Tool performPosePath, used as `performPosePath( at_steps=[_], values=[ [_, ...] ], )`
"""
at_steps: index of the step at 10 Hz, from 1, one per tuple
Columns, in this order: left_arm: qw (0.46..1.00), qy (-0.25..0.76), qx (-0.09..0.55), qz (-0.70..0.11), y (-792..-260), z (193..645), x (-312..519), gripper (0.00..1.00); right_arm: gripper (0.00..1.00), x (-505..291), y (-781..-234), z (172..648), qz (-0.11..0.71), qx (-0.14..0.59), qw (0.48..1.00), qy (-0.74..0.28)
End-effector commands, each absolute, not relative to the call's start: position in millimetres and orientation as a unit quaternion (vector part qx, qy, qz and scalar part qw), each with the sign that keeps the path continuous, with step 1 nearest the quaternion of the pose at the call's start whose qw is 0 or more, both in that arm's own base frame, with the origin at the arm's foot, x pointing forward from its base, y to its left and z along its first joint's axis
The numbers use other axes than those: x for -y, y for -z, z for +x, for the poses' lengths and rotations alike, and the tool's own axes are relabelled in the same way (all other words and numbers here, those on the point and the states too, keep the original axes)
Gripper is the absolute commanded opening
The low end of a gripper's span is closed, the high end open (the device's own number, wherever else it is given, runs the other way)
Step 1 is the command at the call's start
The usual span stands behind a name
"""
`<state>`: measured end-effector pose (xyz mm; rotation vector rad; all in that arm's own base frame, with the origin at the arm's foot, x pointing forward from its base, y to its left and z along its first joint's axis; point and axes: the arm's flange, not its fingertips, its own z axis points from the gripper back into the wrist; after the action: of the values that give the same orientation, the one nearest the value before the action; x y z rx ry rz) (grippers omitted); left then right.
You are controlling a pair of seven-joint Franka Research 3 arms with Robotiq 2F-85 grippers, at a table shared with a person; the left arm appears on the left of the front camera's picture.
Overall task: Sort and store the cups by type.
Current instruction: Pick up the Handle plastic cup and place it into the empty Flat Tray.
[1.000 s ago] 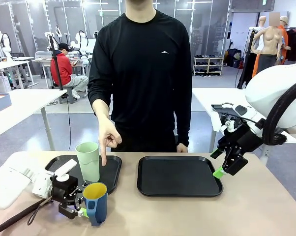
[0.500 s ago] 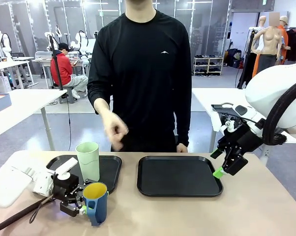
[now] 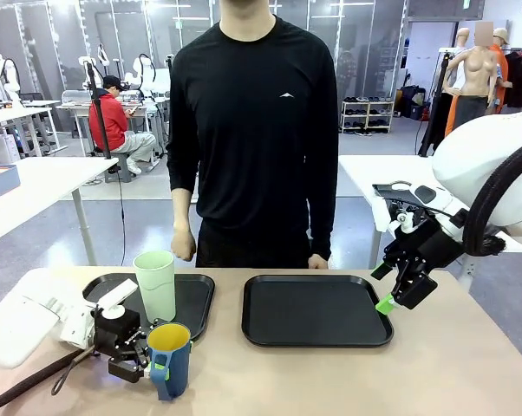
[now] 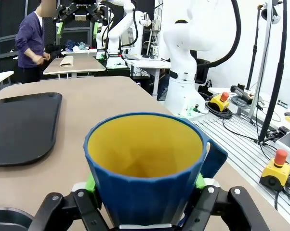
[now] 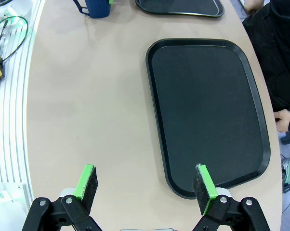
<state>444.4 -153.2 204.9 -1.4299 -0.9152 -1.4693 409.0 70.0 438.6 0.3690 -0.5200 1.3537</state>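
Observation:
The dark blue mug (image 3: 170, 361) with a yellow inside stands on the table in front of the left tray (image 3: 196, 299). My left gripper (image 3: 142, 364) is shut on it. In the left wrist view the mug (image 4: 145, 168) sits between the green pads (image 4: 90, 182), its handle pointing right. The pale green tumbler (image 3: 156, 286) stands upright on the left tray, just behind the mug. My right gripper (image 3: 391, 299) hangs open over the right edge of the right tray (image 3: 317, 312), its fingers (image 5: 87, 182) wide apart and nothing between them.
A person in black stands at the far side, hands (image 3: 185, 245) lowered near the table edge. The right tray (image 5: 207, 110) is bare. Bare tabletop lies in front of both trays and at the right.
My left gripper has closed on the blue mug. The person's hand, which pointed down at the left tray, has drawn back to their side. The right arm has not moved.

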Motion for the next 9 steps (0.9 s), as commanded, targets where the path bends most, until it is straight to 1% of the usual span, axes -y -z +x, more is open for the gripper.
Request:
performPosePath(
  at_steps=[1,2,3,5,8,9],
  values=[
    [0.422,0.599,0.369,-0.572,-195,442,155,0.21,1.0,-70,-439,406,0.164,0.234,0.735,-0.615],
    [0.43,0.604,0.37,-0.56,-198,438,160,0.37,1.0,-70,-439,406,0.164,0.234,0.735,-0.615],
    [0.432,0.607,0.368,-0.556,-203,434,169,0.19,1.0,-70,-439,406,0.164,0.234,0.735,-0.615],
    [0.463,0.578,0.382,-0.552,-212,429,190,0.19,1.0,-70,-439,406,0.164,0.234,0.735,-0.615],
    [0.485,0.535,0.424,-0.546,-219,433,205,0.19,1.0,-70,-439,406,0.164,0.234,0.735,-0.615],
    [0.464,0.566,0.393,-0.557,-209,435,194,0.19,1.0,-70,-439,406,0.164,0.234,0.735,-0.615]
  ],
)
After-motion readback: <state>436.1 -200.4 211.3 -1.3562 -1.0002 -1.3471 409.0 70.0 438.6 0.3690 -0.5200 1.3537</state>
